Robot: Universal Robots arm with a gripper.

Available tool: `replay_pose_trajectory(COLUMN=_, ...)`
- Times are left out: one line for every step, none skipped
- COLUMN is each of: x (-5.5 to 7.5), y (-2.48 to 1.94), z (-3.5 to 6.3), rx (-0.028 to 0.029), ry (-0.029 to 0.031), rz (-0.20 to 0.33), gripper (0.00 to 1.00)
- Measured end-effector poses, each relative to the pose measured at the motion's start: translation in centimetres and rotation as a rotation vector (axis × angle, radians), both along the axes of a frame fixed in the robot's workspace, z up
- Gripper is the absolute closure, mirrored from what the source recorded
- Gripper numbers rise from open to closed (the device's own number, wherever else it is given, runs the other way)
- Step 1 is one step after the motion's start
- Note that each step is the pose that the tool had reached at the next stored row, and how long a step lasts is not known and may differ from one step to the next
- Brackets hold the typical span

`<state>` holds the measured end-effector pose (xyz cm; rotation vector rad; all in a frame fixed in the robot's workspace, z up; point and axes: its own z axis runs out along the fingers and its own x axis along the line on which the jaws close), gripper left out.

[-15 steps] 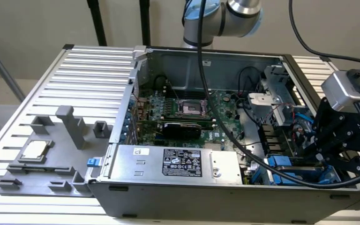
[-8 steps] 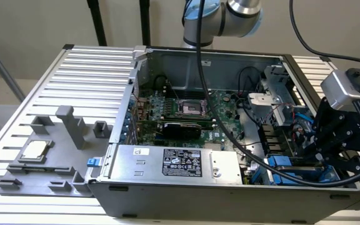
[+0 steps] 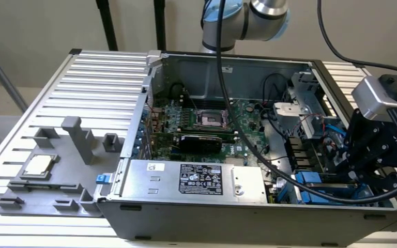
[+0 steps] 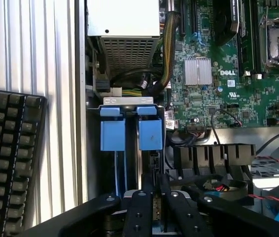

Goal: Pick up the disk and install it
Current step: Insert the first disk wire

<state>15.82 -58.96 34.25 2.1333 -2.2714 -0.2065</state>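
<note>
Your gripper (image 4: 153, 207) sits low over the drive bays at the front corner of the open computer case (image 3: 254, 219), on the exterior view's right. In the wrist view its black fingers (image 4: 140, 212) stand close together, almost touching, with a thin edge between them that runs up toward the blue carriers; you cannot tell from here whether the jaws are clamped on that edge or just closed beside it.

The disk (image 4: 152, 133) shows as blue plastic carrier rails standing on edge in the bay, next to a second blue carrier (image 4: 113, 134), both just beside the power supply (image 4: 123, 29). In the exterior view the blue of the bay (image 3: 317, 182) lies right under the gripper (image 3: 355, 168).

The motherboard (image 3: 205, 124) lies open inside the case. A keyboard (image 4: 6, 158) rests on the ribbed bench (image 3: 81, 77) beside the case, and a grey fixture tray (image 3: 47, 170) holds a small silver chip (image 3: 39, 165).
</note>
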Motion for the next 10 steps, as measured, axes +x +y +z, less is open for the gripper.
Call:
replay_pose_trajectory(x=-0.01, y=0.15, z=0.0, rx=-0.0024, ry=-0.0001, rz=0.0, gripper=0.84)
replay_pose_trajectory(x=-0.01, y=0.34, z=0.0, rx=-0.0045, ry=-0.0003, rz=0.0, gripper=0.84)
replay_pose_trajectory(x=-0.01, y=0.56, z=0.0, rx=-0.0067, ry=-0.0004, rz=0.0, gripper=0.84)
replay_pose_trajectory(x=0.0, y=0.79, z=0.0, rx=-0.0094, ry=-0.0005, rz=0.0, gripper=0.84)
replay_pose_trajectory(x=0.0, y=0.89, z=0.0, rx=-0.0123, ry=-0.0005, rz=0.0, gripper=0.84)
replay_pose_trajectory(x=-0.01, y=0.9, z=-0.01, rx=-0.0158, ry=-0.0005, rz=0.0, gripper=0.84)
replay_pose_trajectory(x=-0.01, y=0.9, z=-0.01, rx=-0.019, ry=-0.0005, rz=-0.001, gripper=0.84)
replay_pose_trajectory(x=-0.01, y=0.9, z=-0.01, rx=-0.0211, ry=-0.0005, rz=-0.001, gripper=0.84)
replay_pose_trajectory(x=0.0, y=0.9, z=0.0, rx=-0.0234, ry=-0.0005, rz=-0.002, gripper=0.84)
replay_pose_trajectory(x=0.0, y=0.9, z=0.0, rx=-0.0257, ry=-0.0005, rz=-0.002, gripper=0.84)
